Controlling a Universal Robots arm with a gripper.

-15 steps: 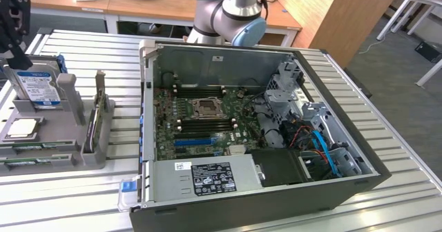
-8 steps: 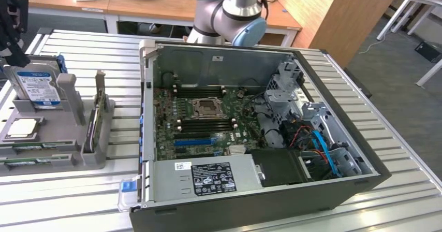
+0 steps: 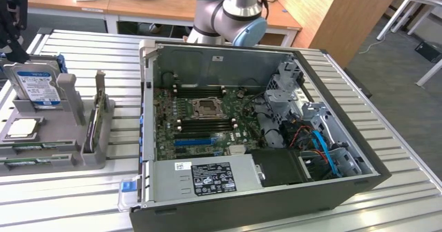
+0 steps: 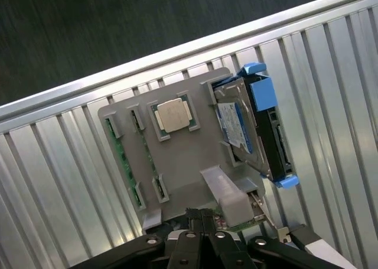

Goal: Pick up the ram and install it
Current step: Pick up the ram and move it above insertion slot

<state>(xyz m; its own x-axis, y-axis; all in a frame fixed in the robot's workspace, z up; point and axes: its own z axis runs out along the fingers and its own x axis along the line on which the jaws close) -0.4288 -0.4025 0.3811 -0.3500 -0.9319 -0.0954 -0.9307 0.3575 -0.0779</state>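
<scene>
Plainly the job has barely begun: the ram (image 4: 122,158) lies in its slot along one edge of the grey holder (image 4: 189,162) on the worktop (image 4: 59,180), untouched. The pincer (image 4: 202,214) hangs over the holder, its fingers pressed together with nothing between them. Both the pick-up and the seating on the motherboard (image 3: 207,133) are not yet done.

A ribbed table (image 4: 59,180) of pale brushed metal. A matt grey plastic holder (image 4: 189,174). A CPU (image 4: 172,115) with a dull metal lid. A hard drive (image 4: 233,127) with a glossy paper label and blue plastic rails (image 4: 264,91). A matt black gripper (image 4: 202,213). A computer case (image 3: 241,214), dark and matt outside, bare grey sheet metal inside. A smooth wooden desk (image 3: 165,6).
</scene>
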